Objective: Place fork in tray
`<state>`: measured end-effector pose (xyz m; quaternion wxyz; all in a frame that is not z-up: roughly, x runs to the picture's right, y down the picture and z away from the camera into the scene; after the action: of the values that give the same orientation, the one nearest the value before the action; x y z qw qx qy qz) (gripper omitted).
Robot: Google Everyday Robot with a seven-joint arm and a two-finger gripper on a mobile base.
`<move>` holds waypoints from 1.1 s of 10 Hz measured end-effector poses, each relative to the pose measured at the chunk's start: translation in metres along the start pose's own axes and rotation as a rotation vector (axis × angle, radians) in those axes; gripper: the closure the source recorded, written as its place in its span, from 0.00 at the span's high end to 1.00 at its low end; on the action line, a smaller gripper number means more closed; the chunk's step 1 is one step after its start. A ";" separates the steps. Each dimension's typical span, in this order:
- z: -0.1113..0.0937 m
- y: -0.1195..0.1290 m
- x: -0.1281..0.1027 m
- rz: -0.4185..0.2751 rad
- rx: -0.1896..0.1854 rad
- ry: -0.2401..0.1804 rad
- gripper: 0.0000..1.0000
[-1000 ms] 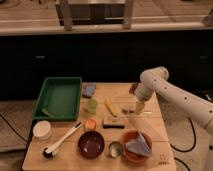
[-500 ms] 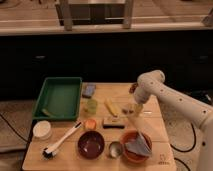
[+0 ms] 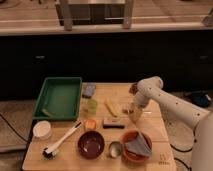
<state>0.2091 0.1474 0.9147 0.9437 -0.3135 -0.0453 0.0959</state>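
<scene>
Our tool [image 3: 136, 116] has dropped lower toward the table [image 3: 150, 131], at three o'clock of the tray [image 3: 59, 97]. We cannot tell its grip, nor spot the fork, so pickup seems near.
</scene>
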 end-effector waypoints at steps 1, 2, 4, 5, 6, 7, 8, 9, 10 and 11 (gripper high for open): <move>0.003 0.000 0.002 0.008 -0.003 -0.002 0.69; 0.002 0.001 0.005 0.017 -0.013 -0.003 0.59; 0.002 -0.003 0.008 0.022 -0.011 -0.009 0.37; 0.001 -0.002 0.008 0.022 -0.013 -0.008 0.28; -0.001 -0.002 0.008 0.022 -0.013 -0.007 0.20; -0.003 -0.002 0.010 0.020 -0.011 0.000 0.06; -0.004 -0.001 0.012 0.023 -0.016 0.000 0.02; -0.004 0.000 0.012 0.023 -0.017 0.001 0.00; -0.004 -0.001 0.013 0.025 -0.018 -0.002 0.00; 0.001 -0.002 0.011 0.023 -0.027 -0.009 0.00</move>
<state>0.2201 0.1487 0.9165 0.9380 -0.3262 -0.0472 0.1075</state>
